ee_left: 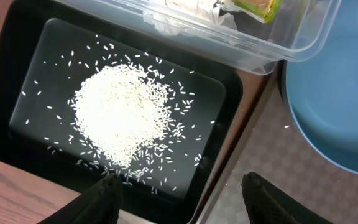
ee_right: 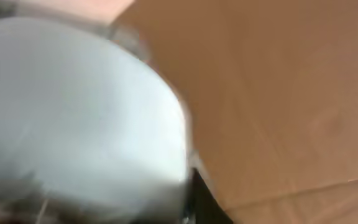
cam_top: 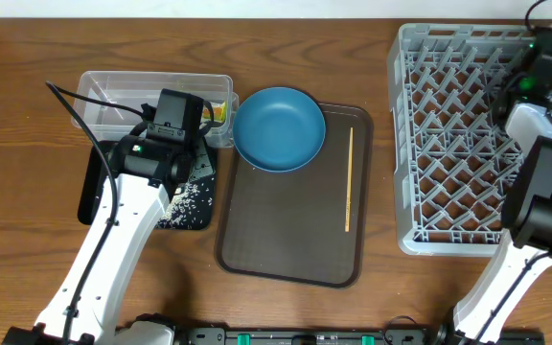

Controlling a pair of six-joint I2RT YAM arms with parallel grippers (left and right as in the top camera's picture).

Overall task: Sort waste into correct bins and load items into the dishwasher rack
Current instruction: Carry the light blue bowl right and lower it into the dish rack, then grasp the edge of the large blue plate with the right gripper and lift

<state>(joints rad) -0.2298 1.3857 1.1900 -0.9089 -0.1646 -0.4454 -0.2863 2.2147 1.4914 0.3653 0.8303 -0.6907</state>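
Note:
My left gripper (cam_top: 178, 120) (ee_left: 182, 199) is open and empty, hovering over the near edge of the black tray (cam_top: 99, 192) (ee_left: 17, 37), which holds the heap of rice (cam_top: 192, 196) (ee_left: 120, 115). The clear tub (cam_top: 113, 91) (ee_left: 272, 53) behind it holds the tissue (ee_left: 166, 22) and the yellow-green wrapper (cam_top: 218, 112) (ee_left: 253, 6). The dark blue plate (cam_top: 279, 127) (ee_left: 334, 93) and the chopsticks (cam_top: 349, 177) lie on the brown tray. My right gripper (cam_top: 544, 53) is over the grey rack's (cam_top: 448, 144) far right corner, apparently shut on a blurred pale cup (ee_right: 73, 112).
The brown serving tray (cam_top: 286, 240) (ee_left: 260, 155) lies between the black tray and the rack. The right arm's links hang over the rack's right side. Bare wooden table (cam_top: 27, 57) surrounds everything.

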